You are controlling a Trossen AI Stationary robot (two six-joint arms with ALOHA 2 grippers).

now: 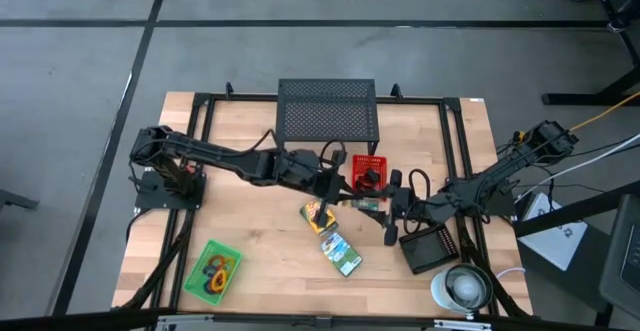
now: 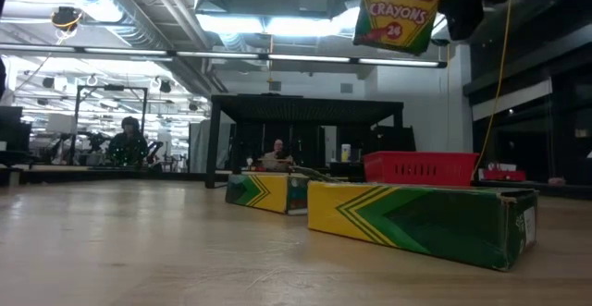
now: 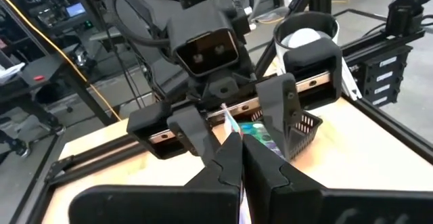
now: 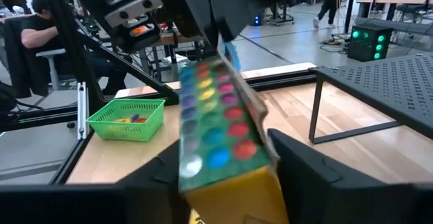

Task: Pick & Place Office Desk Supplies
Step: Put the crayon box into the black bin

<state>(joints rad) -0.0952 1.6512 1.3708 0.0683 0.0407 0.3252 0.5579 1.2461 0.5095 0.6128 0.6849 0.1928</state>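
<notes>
The crayon box (image 1: 352, 203) was clamped in the left gripper (image 1: 333, 192) above the bench (image 1: 260, 261), its long axis stretched toward the right gripper (image 1: 392, 209), whose jaws were parted around its far end.

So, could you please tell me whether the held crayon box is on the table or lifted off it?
Lifted: in the low view the crayon box hangs high above the table.

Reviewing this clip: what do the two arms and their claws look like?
Both arms are matte black, slim and jointed, with black cables looped along them. The left claw and right claw each have two chunky, wedge-shaped black fingers sliding on a silvery rail. A boxy black camera housing sits above the right claw's rail.
</notes>
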